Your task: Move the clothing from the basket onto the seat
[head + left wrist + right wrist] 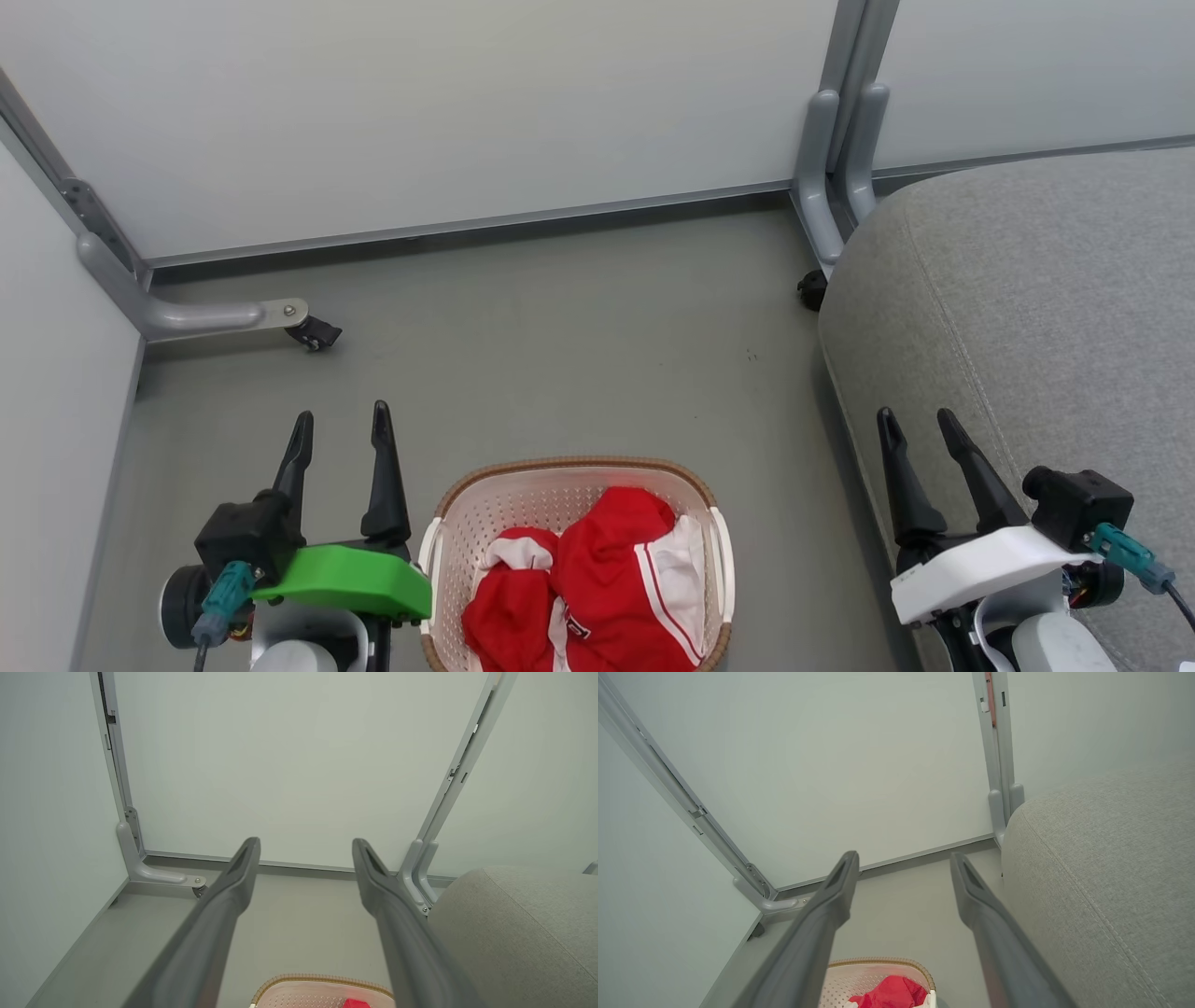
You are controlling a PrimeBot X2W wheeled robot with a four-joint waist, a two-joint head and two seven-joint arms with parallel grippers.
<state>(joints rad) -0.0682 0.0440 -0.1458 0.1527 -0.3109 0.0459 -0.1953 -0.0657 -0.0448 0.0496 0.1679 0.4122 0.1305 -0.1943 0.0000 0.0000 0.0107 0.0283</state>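
Head view gives us a smooth grey floor (579, 355) walled by pale partition panels (420, 112) on castored metal feet (201, 315). The crumpled red-and-white clothing (597, 569) lies in the perforated cream basket (569, 462) with a woven brown rim, near the rounded grey fabric seat (1027, 308). We see the left end effector (342, 413) and right end effector (913, 415) spread apart and empty, flanking the basket.

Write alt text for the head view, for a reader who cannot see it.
Red-and-white sports clothing lies heaped in a cream perforated laundry basket on the grey floor, between the robot's open left pincer and open right pincer. A light-grey upholstered seat stands to the right.
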